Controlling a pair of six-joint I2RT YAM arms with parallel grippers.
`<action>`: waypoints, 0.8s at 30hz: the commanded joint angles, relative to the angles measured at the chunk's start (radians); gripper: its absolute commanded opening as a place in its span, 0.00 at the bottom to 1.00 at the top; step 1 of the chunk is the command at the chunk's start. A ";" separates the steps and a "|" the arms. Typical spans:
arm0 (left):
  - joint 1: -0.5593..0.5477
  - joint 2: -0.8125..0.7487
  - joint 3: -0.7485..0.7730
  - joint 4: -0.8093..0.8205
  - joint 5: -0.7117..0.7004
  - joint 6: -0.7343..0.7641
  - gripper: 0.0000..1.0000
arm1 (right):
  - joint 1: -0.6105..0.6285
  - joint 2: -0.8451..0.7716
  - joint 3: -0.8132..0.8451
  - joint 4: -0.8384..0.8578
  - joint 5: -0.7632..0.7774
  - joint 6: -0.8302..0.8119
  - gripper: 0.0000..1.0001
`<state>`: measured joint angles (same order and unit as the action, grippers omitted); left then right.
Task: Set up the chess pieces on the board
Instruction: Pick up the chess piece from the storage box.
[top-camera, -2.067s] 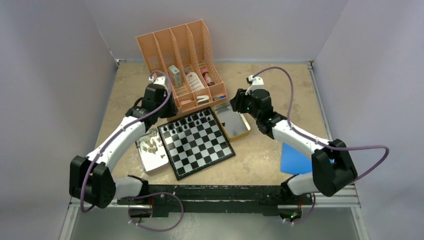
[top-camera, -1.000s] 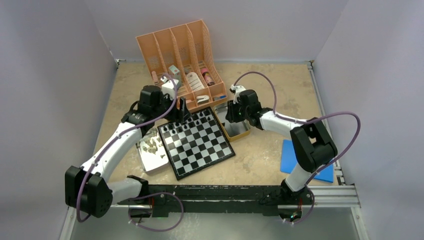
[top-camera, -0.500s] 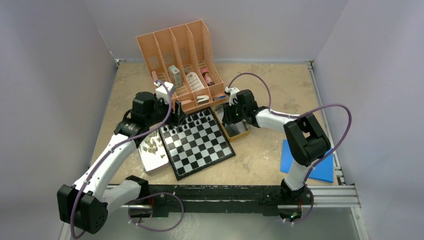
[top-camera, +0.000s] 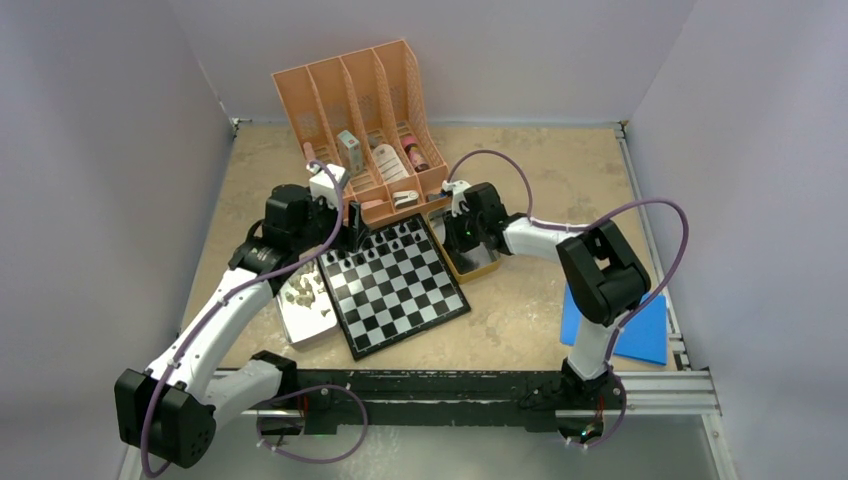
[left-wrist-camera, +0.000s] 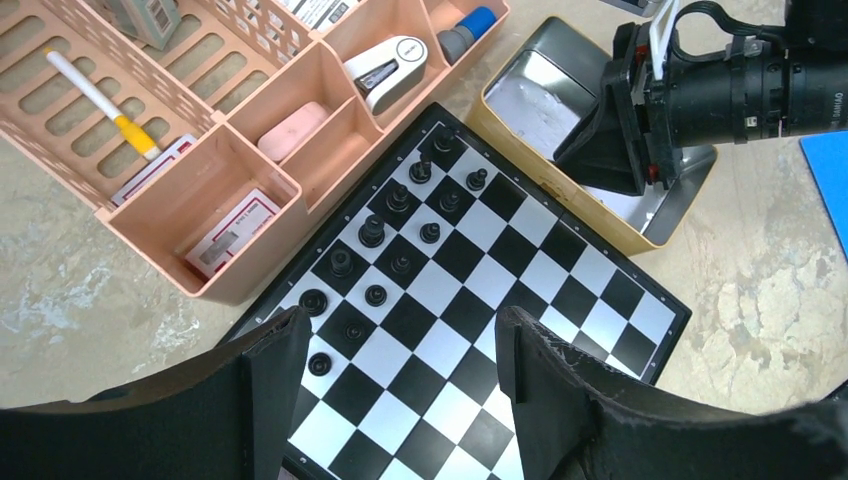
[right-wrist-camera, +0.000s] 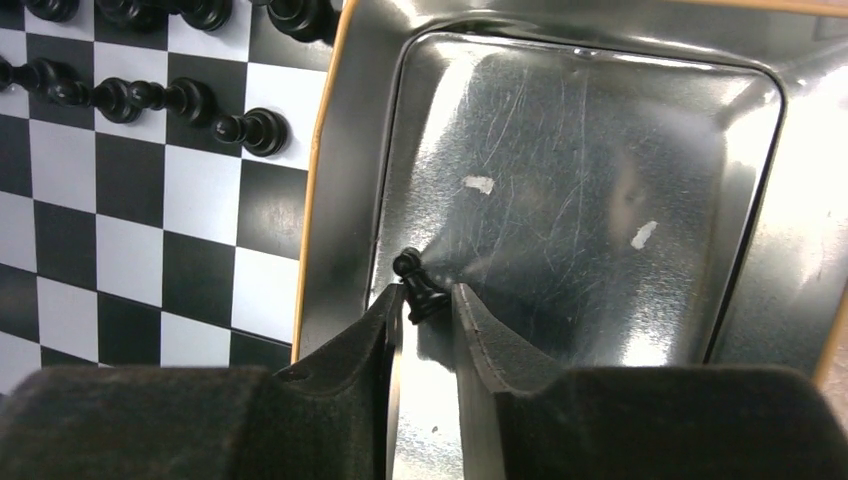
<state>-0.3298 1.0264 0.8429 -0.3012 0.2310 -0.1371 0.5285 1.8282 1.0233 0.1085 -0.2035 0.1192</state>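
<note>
Black pads of the right gripper (right-wrist-camera: 428, 300) point down into the shiny metal tin (right-wrist-camera: 600, 150) that sits against the right edge of the board (left-wrist-camera: 480, 300). The right arm is folded sharply, its elbow raised above the blue sheet (top-camera: 645, 335) and its forearm reaching left and away from the base to the tin. A lone black pawn (right-wrist-camera: 413, 275) lies on its side on the tin floor near the wall closest to the board, its base between the two fingertips and its head just beyond them. The jaws are drawn in to a narrow slot around it, but I cannot tell whether they actually pinch it. The left arm stretches forward from its base, with the left gripper (left-wrist-camera: 400, 400) hovering over the board's far left part, jaws spread wide and holding nothing. Other black pieces (left-wrist-camera: 400, 230) stand in the two far rows beside the orange organiser (left-wrist-camera: 200, 150). Beige pieces (top-camera: 300, 290) lie in a second tray (top-camera: 312, 328) left of the board.
</note>
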 joint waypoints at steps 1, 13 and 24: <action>-0.005 0.006 0.007 0.021 -0.044 0.011 0.68 | 0.004 -0.033 0.032 0.009 0.065 0.003 0.25; -0.005 0.024 0.014 0.010 -0.050 0.002 0.68 | 0.003 -0.085 0.004 -0.012 0.147 0.050 0.15; -0.005 0.038 0.056 -0.007 0.057 -0.095 0.68 | 0.001 -0.148 -0.014 -0.011 0.200 0.094 0.13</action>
<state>-0.3298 1.0580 0.8433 -0.3183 0.2058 -0.1661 0.5301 1.7641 1.0187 0.0952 -0.0349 0.1852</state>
